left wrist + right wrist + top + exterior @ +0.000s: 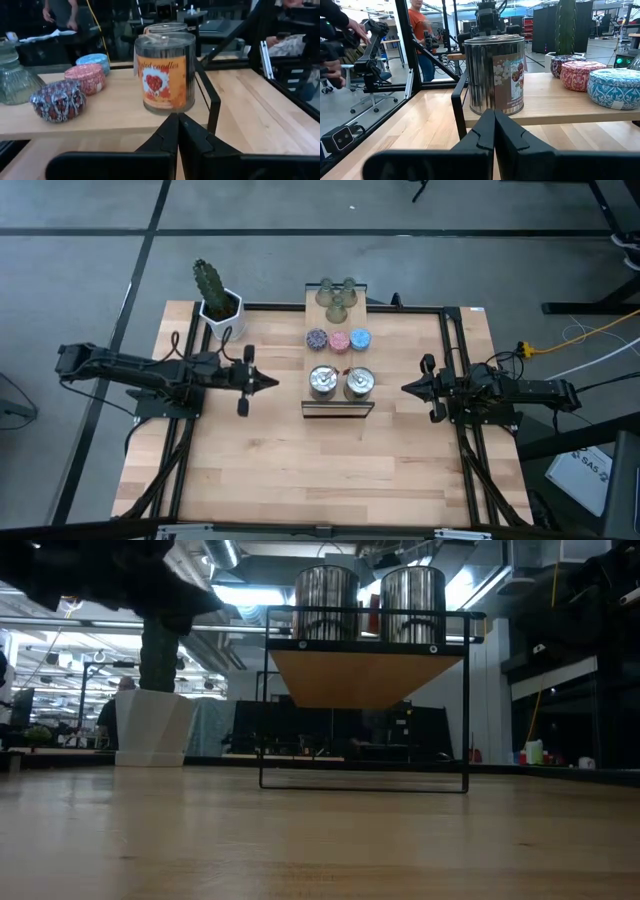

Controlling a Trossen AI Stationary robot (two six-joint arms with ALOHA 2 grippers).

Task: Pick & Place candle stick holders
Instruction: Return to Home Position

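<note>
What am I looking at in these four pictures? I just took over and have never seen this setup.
Two robot arms face each other over a wooden table. One picture looks straight down, one looks level across the tabletop, and two come from cameras on the arms' wrists. The left hand and right hand are both shut and hold nothing. Between them a raised wooden shelf carries two silver tins, three small round tins and three green glass holders. A cactus stands at the back left.
</note>
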